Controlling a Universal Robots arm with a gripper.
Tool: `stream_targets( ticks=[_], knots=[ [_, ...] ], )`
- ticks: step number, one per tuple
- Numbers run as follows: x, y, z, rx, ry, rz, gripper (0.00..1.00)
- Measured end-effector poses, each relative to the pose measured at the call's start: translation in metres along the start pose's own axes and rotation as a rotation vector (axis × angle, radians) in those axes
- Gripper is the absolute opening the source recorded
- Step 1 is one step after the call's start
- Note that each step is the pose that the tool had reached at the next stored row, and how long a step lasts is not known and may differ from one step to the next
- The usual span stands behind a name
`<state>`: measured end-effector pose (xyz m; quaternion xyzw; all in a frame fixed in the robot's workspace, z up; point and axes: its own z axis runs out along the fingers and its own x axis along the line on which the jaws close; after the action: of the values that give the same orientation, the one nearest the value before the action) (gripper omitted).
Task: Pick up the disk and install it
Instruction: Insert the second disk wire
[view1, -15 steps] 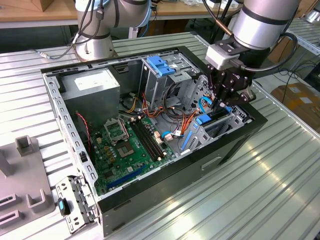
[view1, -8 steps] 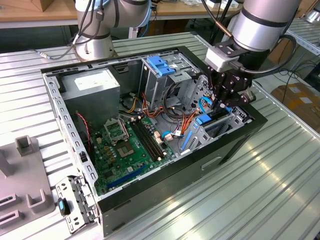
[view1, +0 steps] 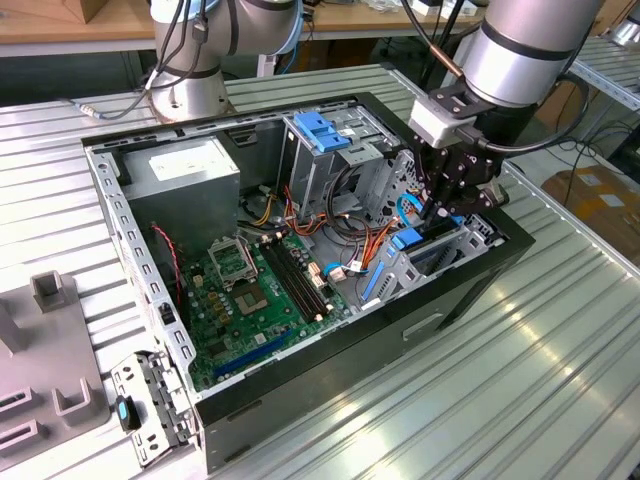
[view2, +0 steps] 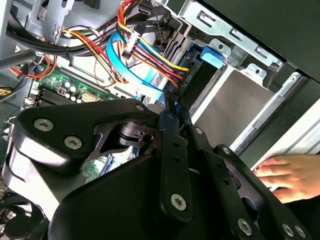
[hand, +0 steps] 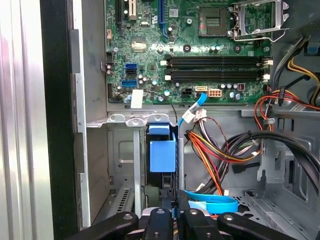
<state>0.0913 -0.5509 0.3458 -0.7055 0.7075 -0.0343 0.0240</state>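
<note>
Black hand pinched on blue-railed disk, upright in the case's bay.

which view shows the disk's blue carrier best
The first wrist view: the disk's blue carrier faces the camera, unobstructed, standing in the drive bay just beyond the gripper. The exterior view shows the carrier small, below the gripper. The second wrist view shows a blue tab past the gripper linkage.

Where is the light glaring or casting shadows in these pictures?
Exterior view: bright glare streaks on the ribbed metal table, and the computer case casts a dark shadow beside it. Second wrist view: the black tool looms dark in front of the lit metal bay.
</note>
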Motion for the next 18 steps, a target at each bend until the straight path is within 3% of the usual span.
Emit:
stream_targets(
  ticks=[4, 8, 10, 13, 15, 17, 18],
  knots=[
    [0.0011, 0.0005, 0.0046, 0.0, -0.0017, 0.0, 0.16],
    [0.0014, 0.0005, 0.0052, 0.0003, -0.0025, 0.0, 0.16],
    [0.0014, 0.0002, 0.002, 0.0013, -0.0035, 0.0, 0.17],
    [0.0017, -0.0008, -0.0108, 0.0012, -0.0024, 0.0, 0.24],
    [0.0017, -0.0008, -0.011, 0.0012, -0.0028, 0.0, 0.22],
    [0.0017, -0.0008, -0.0112, 0.0012, -0.0025, 0.0, 0.11],
    [0.0017, -0.0008, -0.0112, 0.0012, -0.0025, 0.0, 0.11]
  ],
)
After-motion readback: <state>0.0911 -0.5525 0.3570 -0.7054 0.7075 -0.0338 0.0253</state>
